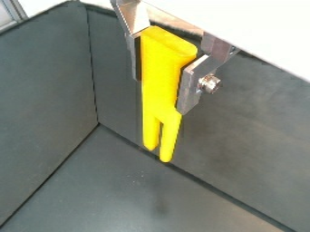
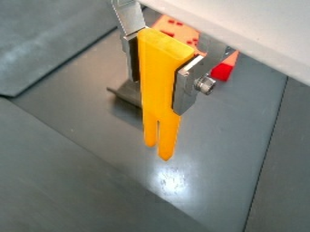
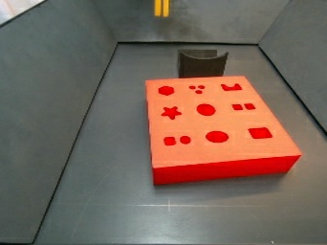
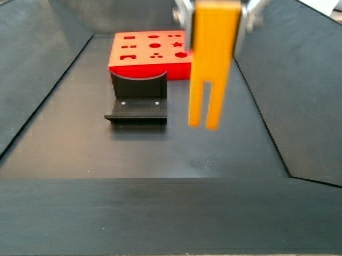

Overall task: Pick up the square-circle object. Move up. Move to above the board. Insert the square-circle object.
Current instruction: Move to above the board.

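Note:
My gripper is shut on the square-circle object, a long yellow peg hanging upright with its two prongs pointing down, well above the dark floor. Both wrist views show the silver fingers clamping its upper part. In a side view only its prong tips show, at the top edge beyond the fixture. The board, a flat red block with darker shaped holes, lies on the floor away from the peg. In a side view the peg hangs to the right of the board.
The dark fixture stands on the floor against the board's far side; it also shows as the fixture and below the peg. Dark sloping walls ring the floor.

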